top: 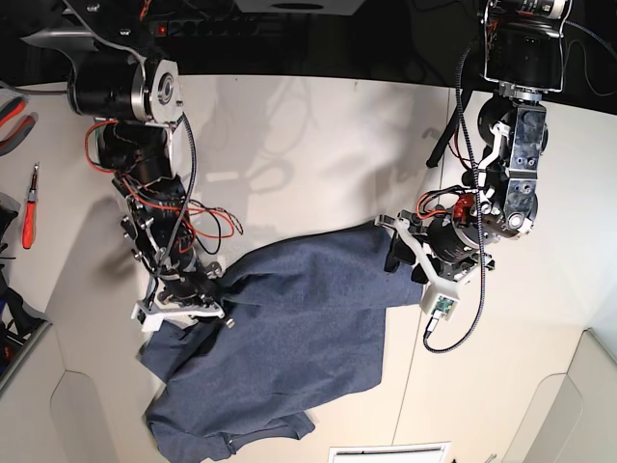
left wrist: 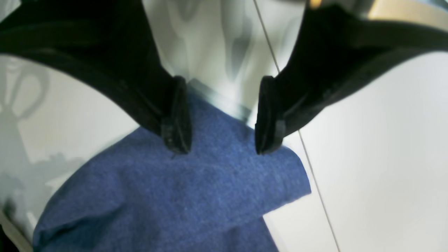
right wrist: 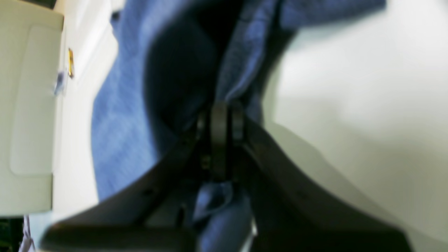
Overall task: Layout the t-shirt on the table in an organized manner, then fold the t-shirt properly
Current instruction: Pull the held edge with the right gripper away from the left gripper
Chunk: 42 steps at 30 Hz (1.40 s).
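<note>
Heathered blue knit cloth t-shirt [top: 289, 328] lies on smooth white table [top: 318, 145].

The white table [top: 308, 145], crossed by a thin dark seam, carries the rumpled navy t-shirt [top: 289, 338].

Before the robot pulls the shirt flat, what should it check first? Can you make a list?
1. Right gripper shut on the t-shirt: ok, cloth is pinched between its jaws.
2. Left gripper holding the shirt: not ok, its jaws stand open above a corner.
3. Shirt corner lies between the left fingers: not ok, the cloth is below them.
4. Shirt spread flat on the table: not ok, it is bunched and creased.
5. Lettering side up: cannot tell.
</note>
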Available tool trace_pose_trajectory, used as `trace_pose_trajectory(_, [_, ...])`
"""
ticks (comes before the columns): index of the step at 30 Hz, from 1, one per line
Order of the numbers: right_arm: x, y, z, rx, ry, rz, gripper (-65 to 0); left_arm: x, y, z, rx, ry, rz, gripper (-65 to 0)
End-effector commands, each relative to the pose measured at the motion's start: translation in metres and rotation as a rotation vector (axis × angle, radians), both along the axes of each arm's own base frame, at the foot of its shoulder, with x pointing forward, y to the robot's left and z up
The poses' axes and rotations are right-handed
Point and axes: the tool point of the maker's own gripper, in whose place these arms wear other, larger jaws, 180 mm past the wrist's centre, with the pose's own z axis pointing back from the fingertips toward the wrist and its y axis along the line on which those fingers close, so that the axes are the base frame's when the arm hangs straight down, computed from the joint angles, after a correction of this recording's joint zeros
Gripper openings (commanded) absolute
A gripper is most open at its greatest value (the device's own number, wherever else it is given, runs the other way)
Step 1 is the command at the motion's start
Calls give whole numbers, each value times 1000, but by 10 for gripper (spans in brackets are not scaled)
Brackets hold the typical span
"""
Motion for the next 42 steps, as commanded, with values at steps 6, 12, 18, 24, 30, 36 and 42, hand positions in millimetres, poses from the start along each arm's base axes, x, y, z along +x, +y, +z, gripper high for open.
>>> trace_pose_trajectory(6, [-29,-2,22,42,-105,20,-650,11,0,16,-8,-52,-2,-321])
trace_pose_trajectory(12, [-67,-7,51,32,-182,41,-650,11,0,16,-10,-53,-2,-321])
trace_pose_trajectory(18, [-92,-7,71,5,-211,86,-650,11,0,16,-11,-54,-2,-321])
trace_pose_trajectory(24, [-107,12,76,12,-212,220,-287,13,-2,20,-30,-72,0,-321])
trace_pose_trajectory(30, [-93,2,91,-37,-294,184,-270,13,-2,21,-34,-75,1,-321])
trace_pose_trajectory(36, [-61,-43,102,-230,-268,64,-270,13,-2,20,-33,-74,1,-321])
trace_pose_trajectory(42, [-58,-103,105,-255,-250,-91,-270,13,-2,21,-33,-75,1,-321])
